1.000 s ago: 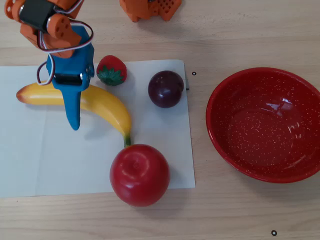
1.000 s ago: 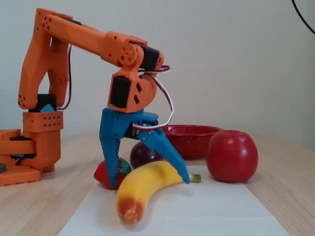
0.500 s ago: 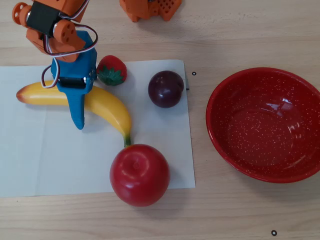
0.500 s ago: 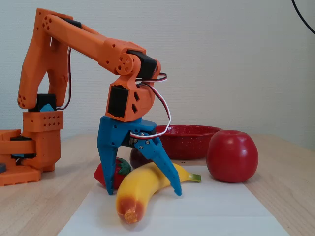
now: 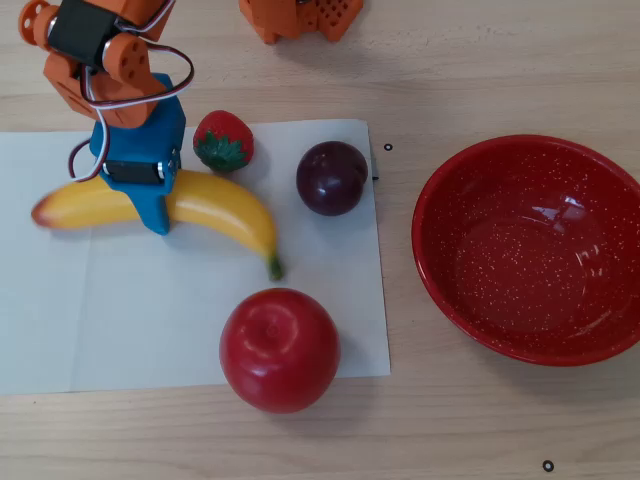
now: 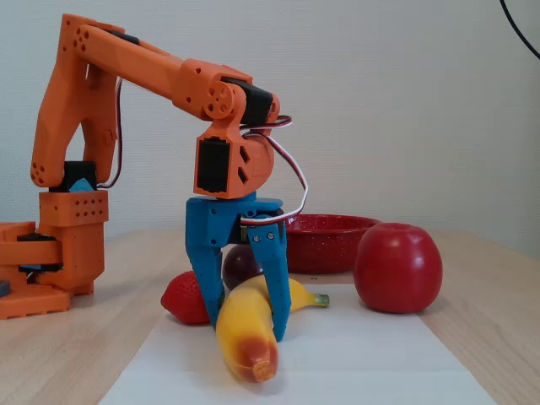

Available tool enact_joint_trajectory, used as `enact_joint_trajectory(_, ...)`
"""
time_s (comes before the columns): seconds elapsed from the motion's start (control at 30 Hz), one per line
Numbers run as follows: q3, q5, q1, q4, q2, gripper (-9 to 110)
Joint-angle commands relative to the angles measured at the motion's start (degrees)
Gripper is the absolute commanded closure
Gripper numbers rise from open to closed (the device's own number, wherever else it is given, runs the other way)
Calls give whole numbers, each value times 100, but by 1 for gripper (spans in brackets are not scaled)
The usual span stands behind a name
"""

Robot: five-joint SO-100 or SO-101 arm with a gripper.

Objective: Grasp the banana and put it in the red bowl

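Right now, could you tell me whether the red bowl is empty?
Empty: the red bowl shows only its bare speckled inside, and the banana is on the paper.

A glossy yellow banana (image 5: 215, 205) — orange-red at one tip, green stem at the other — lies curved across white paper, pinched at mid-length. Well to its right in the overhead view sits the speckled red bowl (image 5: 440, 280), upright.

Place: hobby robotics desk, home or office unclear
Evidence: printed orange arm (image 6: 126, 67), pale wood counter (image 5: 480, 60), plain wall (image 6: 405, 101), toy fruit
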State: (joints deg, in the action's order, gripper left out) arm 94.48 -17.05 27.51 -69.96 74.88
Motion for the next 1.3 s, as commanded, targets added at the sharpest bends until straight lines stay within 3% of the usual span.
enact_joint_trajectory(0.0,70,-26,79,-193,413,101)
enact_joint_trajectory(0.87,-4509,949,-334,-4061,483,101)
enact_joint_trajectory(1.27,-4649,1160,-967,-4113,1301,101)
